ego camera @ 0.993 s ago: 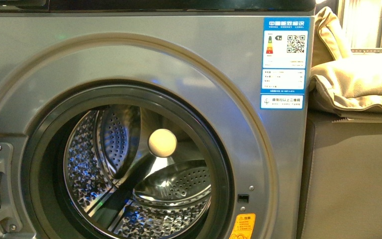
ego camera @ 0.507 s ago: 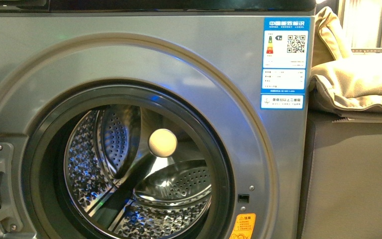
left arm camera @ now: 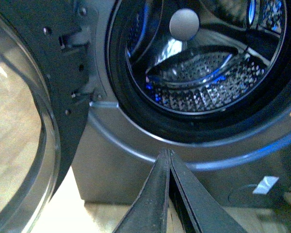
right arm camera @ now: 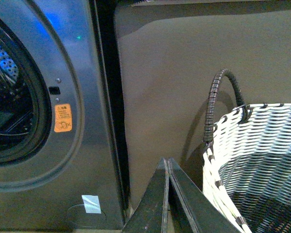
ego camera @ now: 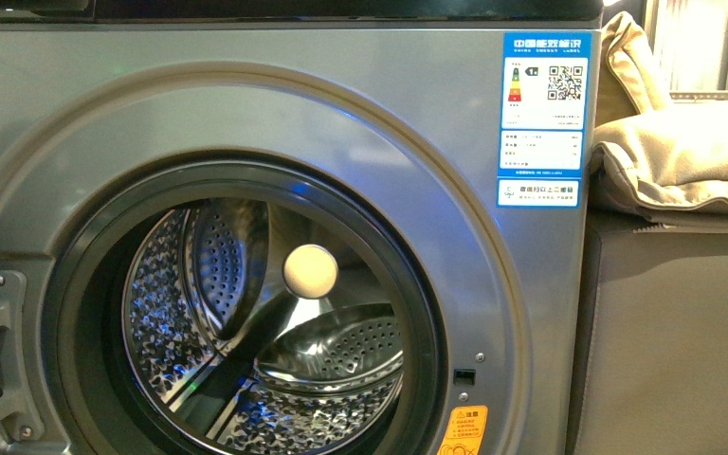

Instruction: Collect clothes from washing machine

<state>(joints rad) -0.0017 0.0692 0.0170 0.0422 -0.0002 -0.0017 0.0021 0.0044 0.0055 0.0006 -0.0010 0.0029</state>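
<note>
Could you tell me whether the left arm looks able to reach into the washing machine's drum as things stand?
Probably yes: the door is swung open, and the left claw, shut, sits just below the open porthole with nothing between them.

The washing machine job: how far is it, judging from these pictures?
Done: the door is swung open, and the drum shows only bare steel, no clothes visible. In hand: nothing; the left gripper and right gripper have shut, empty jaws outside the washing machine. Left: unclear. The basket stands beside the machine, but its contents are hidden.
</note>
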